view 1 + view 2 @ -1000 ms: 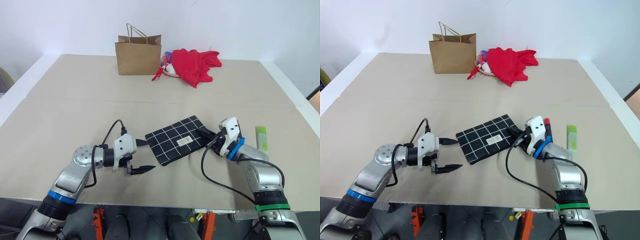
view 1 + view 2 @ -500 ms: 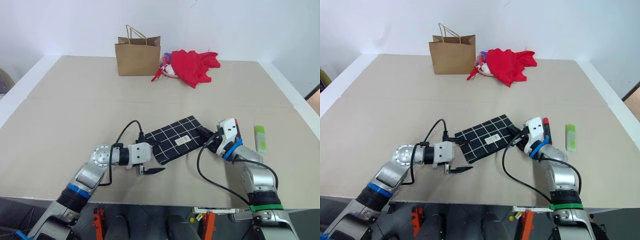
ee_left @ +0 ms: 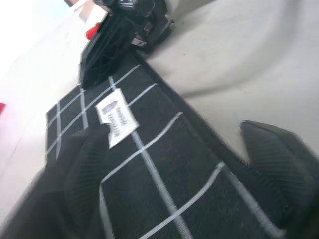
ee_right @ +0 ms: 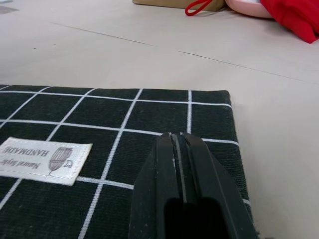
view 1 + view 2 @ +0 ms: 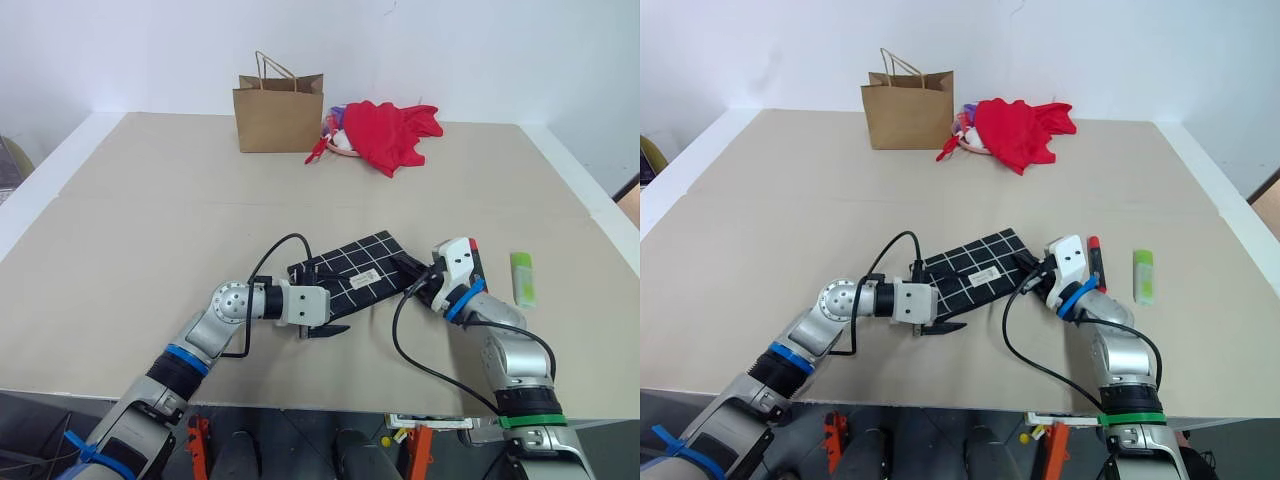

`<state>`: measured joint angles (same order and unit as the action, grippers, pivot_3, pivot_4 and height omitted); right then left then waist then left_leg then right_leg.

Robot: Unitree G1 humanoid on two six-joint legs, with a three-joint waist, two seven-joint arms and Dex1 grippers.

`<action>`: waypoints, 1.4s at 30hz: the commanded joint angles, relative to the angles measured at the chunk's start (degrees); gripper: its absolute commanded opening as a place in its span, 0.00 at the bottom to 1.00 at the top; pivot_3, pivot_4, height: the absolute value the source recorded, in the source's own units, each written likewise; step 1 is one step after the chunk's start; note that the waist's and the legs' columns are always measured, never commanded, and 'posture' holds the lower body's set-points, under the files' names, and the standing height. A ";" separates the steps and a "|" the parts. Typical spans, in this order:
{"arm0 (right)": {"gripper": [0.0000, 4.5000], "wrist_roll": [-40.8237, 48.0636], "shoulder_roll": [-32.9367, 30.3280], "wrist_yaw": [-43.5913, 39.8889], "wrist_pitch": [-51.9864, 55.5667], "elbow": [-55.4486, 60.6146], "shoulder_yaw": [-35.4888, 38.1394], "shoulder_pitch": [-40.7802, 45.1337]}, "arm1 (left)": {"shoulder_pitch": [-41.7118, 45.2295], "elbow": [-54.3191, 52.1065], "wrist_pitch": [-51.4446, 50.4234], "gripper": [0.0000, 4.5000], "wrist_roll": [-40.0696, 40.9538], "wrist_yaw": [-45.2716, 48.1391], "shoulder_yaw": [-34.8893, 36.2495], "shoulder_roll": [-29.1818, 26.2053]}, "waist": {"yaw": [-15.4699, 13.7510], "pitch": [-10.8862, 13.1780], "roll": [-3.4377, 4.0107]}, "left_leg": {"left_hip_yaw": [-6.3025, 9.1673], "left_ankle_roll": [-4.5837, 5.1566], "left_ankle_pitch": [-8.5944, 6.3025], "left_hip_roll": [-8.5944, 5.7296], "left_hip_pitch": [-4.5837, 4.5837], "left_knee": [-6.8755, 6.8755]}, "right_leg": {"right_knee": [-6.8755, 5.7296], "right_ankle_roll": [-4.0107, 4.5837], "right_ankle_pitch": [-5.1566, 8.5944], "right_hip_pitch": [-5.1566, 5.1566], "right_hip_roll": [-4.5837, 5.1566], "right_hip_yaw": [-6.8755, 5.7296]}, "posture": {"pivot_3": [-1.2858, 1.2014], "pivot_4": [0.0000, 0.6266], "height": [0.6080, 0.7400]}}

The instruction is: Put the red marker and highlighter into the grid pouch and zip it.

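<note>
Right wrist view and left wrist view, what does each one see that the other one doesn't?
Right wrist view: the brown paper bag's bottom and the crumpled red cloth, far off. Left wrist view: the left gripper, open, straddling the pouch's edge. Both: the flat black fabric pouch with white grid lines, its white label, and the shut right gripper at its end.

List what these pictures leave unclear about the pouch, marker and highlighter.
- Pouch: zipper open or shut is hidden; left gripper covers the near corner, right gripper the right end.
- Marker: mostly behind the right wrist in the right eye view.
- Highlighter: too small to read any print.
- Whether the right gripper pinches fabric: unseen in the right wrist view.
</note>
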<state>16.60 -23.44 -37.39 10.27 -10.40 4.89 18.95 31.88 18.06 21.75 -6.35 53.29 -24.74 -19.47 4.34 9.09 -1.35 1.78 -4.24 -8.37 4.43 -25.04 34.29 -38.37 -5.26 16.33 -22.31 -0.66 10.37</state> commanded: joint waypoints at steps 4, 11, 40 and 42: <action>0.00 0.61 -0.50 -0.23 0.21 3.28 0.76 -0.06 | 1.16 4.50 1.03 0.22 -0.76 1.84 0.11 -1.55 | 0.02 -0.01 0.01 | 0.01 0.10 0.06 0.00 0.02 0.00 | 0.00 -0.01 -0.06 0.00 0.00 0.00 | 0.52 0.24 1.00; 0.00 0.78 -0.80 -0.42 0.30 4.82 0.98 -0.42 | 2.13 5.72 -2.40 0.03 4.70 5.09 2.96 -1.50 | 0.51 -0.05 0.08 | 0.01 0.13 0.08 0.00 0.06 -0.07 | -0.03 0.02 -0.08 -0.03 -0.02 0.00 | 0.52 0.24 1.00; 0.80 4.39 -4.18 -9.97 -9.73 22.47 1.01 -15.72 | 0.27 -10.58 -26.59 0.00 23.36 16.12 13.02 -4.50 | 0.11 0.13 0.29 | 0.22 0.11 0.14 -0.09 0.00 -0.01 | -0.39 0.28 0.33 -0.10 0.01 -0.15 | 0.52 0.24 1.00; 0.55 3.36 -4.15 -10.36 -11.92 20.39 0.54 -15.36 | 0.15 -11.13 -26.96 0.00 23.44 15.90 13.01 -4.38 | 0.09 0.13 0.29 | 0.22 0.12 0.13 -0.10 0.00 -0.07 | -0.39 0.15 0.29 -0.10 0.01 -0.16 | 0.52 0.24 1.00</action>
<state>20.61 -27.68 -47.36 0.90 10.07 5.16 2.85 31.91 9.30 -5.14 16.32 69.76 -12.72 -23.77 4.43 9.22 -1.06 2.01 -4.13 -8.25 4.34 -25.05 34.20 -38.76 -5.12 16.63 -22.43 -0.65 10.22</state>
